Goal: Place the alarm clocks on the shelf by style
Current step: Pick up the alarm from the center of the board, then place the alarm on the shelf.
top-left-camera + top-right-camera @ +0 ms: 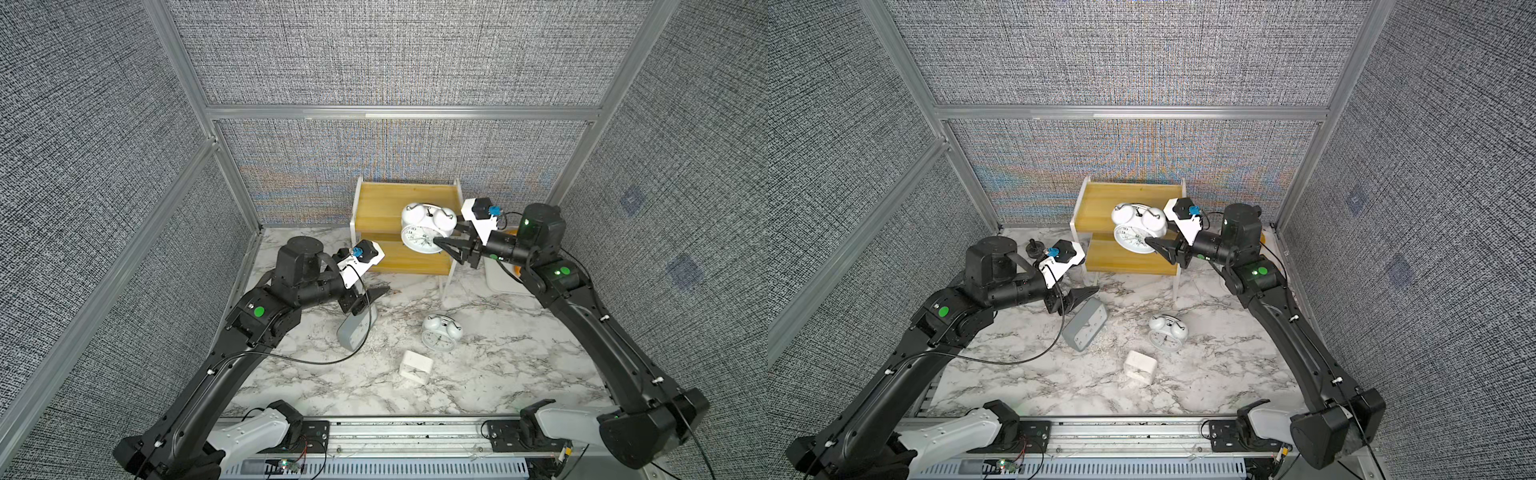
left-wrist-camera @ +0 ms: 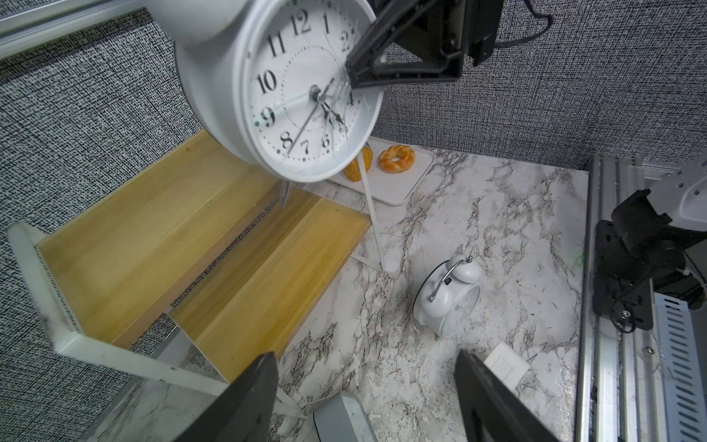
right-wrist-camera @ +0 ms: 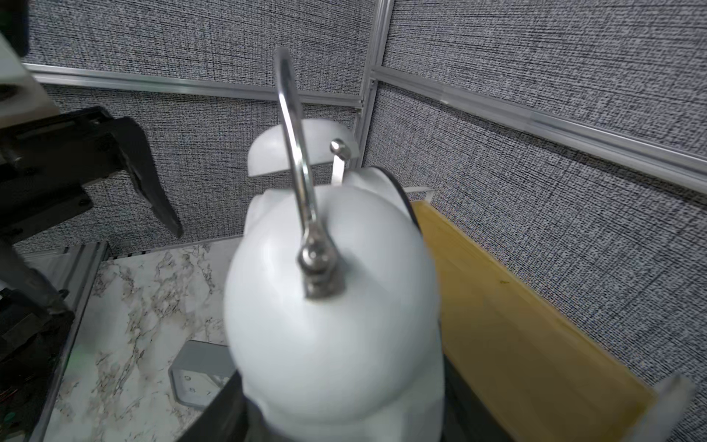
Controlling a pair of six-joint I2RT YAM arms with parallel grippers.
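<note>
The right claw (image 1: 441, 240) is clamped on a white bell clock (image 1: 417, 235). One finger (image 2: 367, 65) lies across the glass near the three; the other is hidden behind the body. The clock hangs in the air, bells uppermost, its dial tipped forward and down toward the robot.

Just beneath and behind it is the shelf (image 1: 399, 259). In both top views the clock covers the right part of the step between the upper board (image 1: 384, 199) and the lower board (image 1: 1125, 257), and both boards are bare. The line through the two bells runs along the shelf's long edge, so the clock looks squared to the boards. I judge that the coming move is a short way down and a tilt back onto its feet. In the left wrist view one foot shows close to the front edge of the upper board; whether it touches, I cannot tell.

The left claw (image 1: 1079, 297) stands spread wide with nothing between its jaws. It hovers well above the far end of the grey clock (image 1: 1086, 326), which lies on the table (image 1: 498, 353), and it is clearly the nearer arm for that one. The second bell clock (image 1: 440, 334) rests in front of the shelf toward the right arm's side, with the small white clock (image 1: 415, 366) nearer the front edge. A tray (image 2: 405, 187) with bread sits beside the shelf.
</note>
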